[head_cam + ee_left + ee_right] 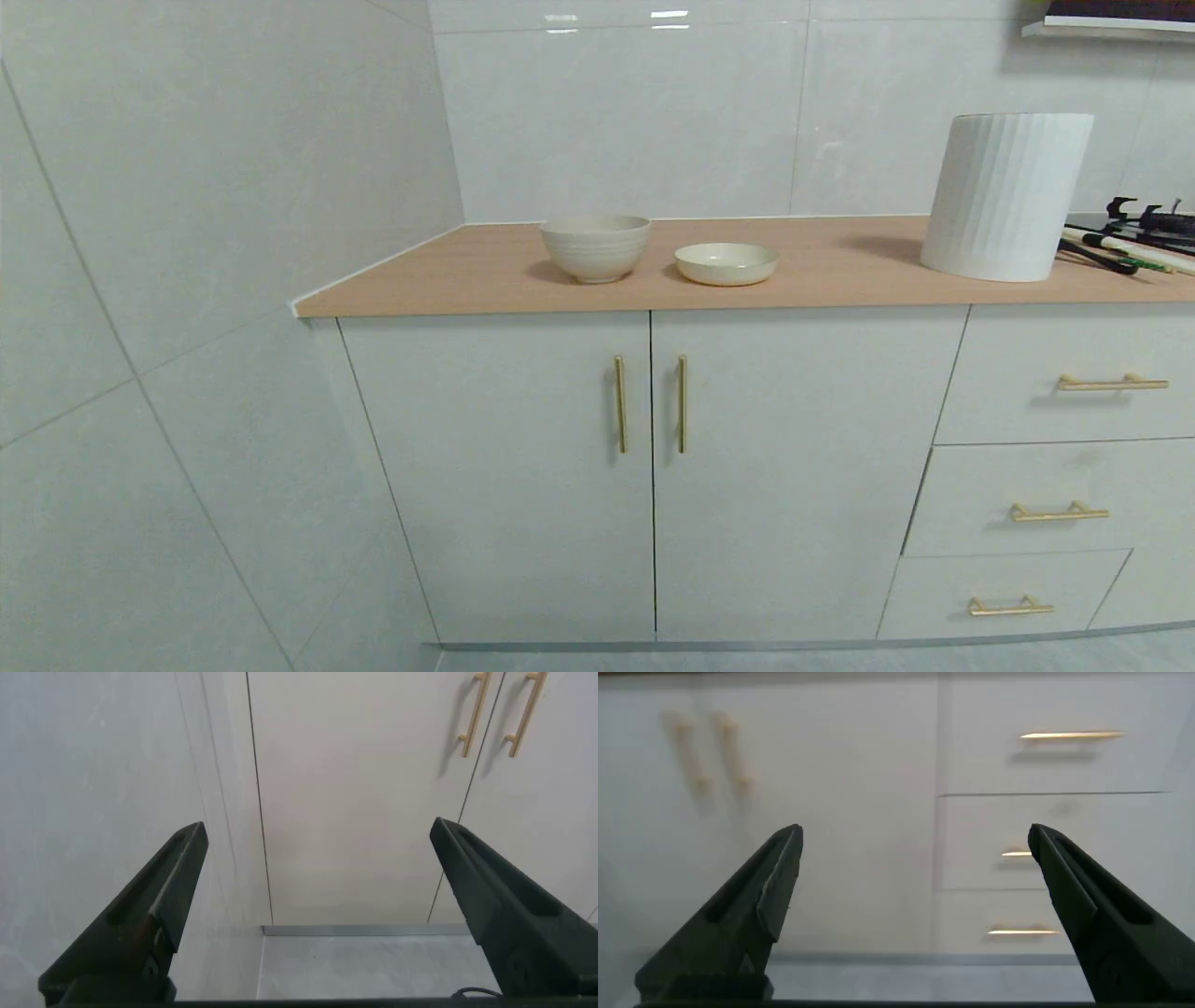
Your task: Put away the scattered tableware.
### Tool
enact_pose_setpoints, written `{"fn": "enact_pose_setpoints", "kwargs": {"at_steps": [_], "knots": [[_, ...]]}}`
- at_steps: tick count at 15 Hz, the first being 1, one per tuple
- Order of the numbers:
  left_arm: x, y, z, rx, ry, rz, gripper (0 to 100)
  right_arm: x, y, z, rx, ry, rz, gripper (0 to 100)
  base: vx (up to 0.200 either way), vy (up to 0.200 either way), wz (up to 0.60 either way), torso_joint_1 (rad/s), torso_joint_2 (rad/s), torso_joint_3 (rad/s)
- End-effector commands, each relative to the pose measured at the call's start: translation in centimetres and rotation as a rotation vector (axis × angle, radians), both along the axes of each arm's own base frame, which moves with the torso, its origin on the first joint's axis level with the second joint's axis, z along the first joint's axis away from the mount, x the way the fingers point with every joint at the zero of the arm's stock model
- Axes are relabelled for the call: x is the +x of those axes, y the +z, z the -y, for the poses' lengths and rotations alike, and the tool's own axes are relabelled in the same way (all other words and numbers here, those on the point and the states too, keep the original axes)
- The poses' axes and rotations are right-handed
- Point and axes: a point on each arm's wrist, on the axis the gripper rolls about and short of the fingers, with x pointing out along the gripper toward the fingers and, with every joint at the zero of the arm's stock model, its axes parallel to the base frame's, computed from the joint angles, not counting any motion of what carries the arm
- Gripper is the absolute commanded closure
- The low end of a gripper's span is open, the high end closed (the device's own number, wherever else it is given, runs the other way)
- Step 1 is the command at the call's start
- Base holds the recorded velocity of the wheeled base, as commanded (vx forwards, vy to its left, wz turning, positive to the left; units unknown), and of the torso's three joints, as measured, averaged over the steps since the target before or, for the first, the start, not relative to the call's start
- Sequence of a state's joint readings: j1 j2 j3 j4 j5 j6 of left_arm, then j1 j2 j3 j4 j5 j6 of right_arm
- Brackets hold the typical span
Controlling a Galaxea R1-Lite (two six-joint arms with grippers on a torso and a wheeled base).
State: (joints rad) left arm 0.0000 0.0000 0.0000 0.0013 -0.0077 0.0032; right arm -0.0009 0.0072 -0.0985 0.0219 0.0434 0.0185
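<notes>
Tiled wall (616,112), pale and glossy, stood behind a wood-topped table (448,280) set over a white cabinet. Item one: bowl (596,247), cream, ribbed, upright on the table, left of centre. Item two: dish (726,263), cream, shallow, upright on the table, just beside the bowl on its right and not touching it. Item three: canister (1006,196), white, fluted, tall, well apart from the dish toward the table's right end. Item four: utensils (1125,250), long and dark-handled, lay in a loose heap just right of the canister. Below the bowl and dish, two doors (504,467) were shut, each with an upright gold handle (620,403) at the centre seam. To their right, three stacked drawers (1046,485) were shut, each with a level gold bar. Left tool (317,826): released, fingers spread wide, nothing between them, held low facing the left door near the floor (374,971). Right tool (914,829): released, fingers likewise spread and holding nothing, facing the drawers.
</notes>
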Motion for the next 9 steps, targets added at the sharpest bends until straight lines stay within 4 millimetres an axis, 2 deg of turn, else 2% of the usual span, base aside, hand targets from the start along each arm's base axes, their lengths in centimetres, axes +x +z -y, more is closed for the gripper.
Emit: {"fn": "enact_pose_setpoints", "kwargs": {"at_steps": [1, 3, 5, 7, 9], "knots": [[0.0, 0.0, 0.0, 0.000, 0.000, 0.000, 0, 0.3, 3.6, -0.3, 0.016, 0.179, -0.086, 0, 0.000, 0.000, 0.00, 0.000, 0.00, 0.000], [0.0, 0.0, 0.0, 0.000, 0.000, 0.000, 0, 3.1, 6.2, -0.6, 0.032, 0.302, -0.235, 0, 0.000, 0.000, 0.00, 0.000, 0.00, 0.000], [0.0, 0.0, 0.0, 0.000, 0.000, 0.000, 0, 5.7, 7.7, -0.9, 0.050, 0.398, -0.340, 0, 0.000, 0.000, 0.00, 0.000, 0.00, 0.000], [0.0, 0.0, 0.0, 0.000, 0.000, 0.000, 0, 9.7, 9.6, -1.5, 0.062, 0.504, -0.435, 0, 0.000, 0.000, 0.00, 0.000, 0.00, 0.000], [0.0, 0.0, 0.0, 0.000, 0.000, 0.000, 0, 13.1, 10.0, -2.5, 0.055, 0.564, -0.471, 0, 0.000, 0.000, 0.00, 0.000, 0.00, 0.000]]}}
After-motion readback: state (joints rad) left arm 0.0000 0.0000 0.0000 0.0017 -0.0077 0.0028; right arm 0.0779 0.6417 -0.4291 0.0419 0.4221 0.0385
